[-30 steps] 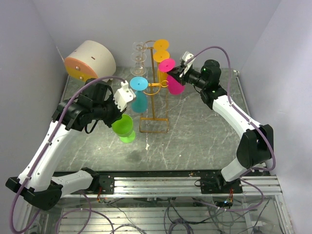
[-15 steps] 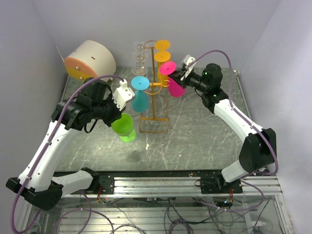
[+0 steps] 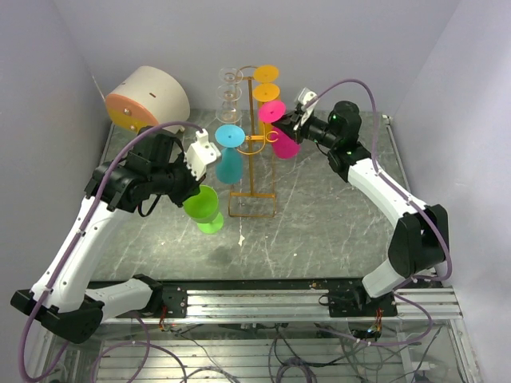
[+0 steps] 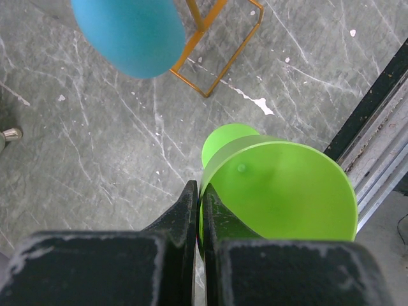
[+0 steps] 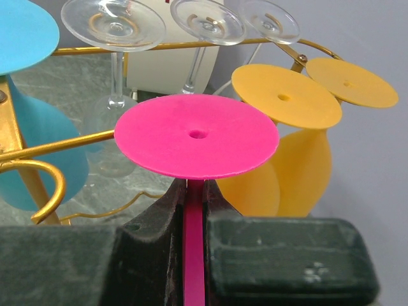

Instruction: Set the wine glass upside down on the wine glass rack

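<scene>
Two glasses are in my grip. Nearest, my left jaws are clenched on the rim of the green wine glass (image 4: 280, 191). The left wrist view shows that pinch plainly, where the overhead view does not. Past it the same view catches a corner of the wine glass rack (image 4: 223, 64) base on the grey table (image 4: 95, 159). From overhead, this glass hangs above the table just left of the rack's base, apart from it.

Farther out, my right jaws are clamped on the stem of the pink wine glass (image 5: 196, 135), foot upward, close against the rack's right side. I cannot tell whether it sits in a hook.

The right wrist view separates what lies beyond: one blue glass (image 5: 38, 153) on the left, two orange glasses (image 5: 284, 95) to the right and three clear glasses (image 5: 113, 24) behind, all foot up. The overhead view shows the cream drum (image 3: 152, 96) at the far left corner.

Counted: eight glasses, one each of green, pink and blue, two orange, three clear; one rack; one drum.
</scene>
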`<state>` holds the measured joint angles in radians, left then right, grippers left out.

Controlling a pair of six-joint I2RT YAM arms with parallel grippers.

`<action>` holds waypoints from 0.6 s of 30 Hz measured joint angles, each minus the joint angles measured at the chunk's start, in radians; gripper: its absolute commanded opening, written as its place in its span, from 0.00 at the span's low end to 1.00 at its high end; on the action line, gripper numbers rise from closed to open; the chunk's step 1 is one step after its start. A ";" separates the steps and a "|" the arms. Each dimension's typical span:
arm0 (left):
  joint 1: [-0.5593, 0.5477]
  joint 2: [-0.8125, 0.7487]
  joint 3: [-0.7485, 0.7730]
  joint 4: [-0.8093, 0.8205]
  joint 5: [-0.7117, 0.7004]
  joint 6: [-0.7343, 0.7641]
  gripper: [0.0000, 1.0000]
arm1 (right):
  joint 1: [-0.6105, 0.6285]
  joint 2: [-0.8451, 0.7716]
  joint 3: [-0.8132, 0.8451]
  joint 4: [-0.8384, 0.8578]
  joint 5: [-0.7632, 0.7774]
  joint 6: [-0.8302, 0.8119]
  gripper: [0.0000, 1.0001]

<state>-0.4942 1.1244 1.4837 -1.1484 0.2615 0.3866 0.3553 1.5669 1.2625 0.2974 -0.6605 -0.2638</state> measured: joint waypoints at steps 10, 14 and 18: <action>0.011 0.013 0.064 -0.014 0.052 0.000 0.07 | 0.000 0.025 0.016 0.005 -0.012 0.037 0.36; 0.012 0.016 0.139 -0.060 0.092 0.016 0.07 | 0.000 0.010 -0.002 -0.002 0.018 0.033 0.54; 0.013 0.010 0.246 -0.102 0.131 0.040 0.07 | 0.000 -0.027 -0.024 -0.011 0.048 0.021 0.70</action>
<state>-0.4812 1.1347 1.7298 -1.2503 0.3923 0.4267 0.3553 1.5402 1.2385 0.2867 -0.6128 -0.2424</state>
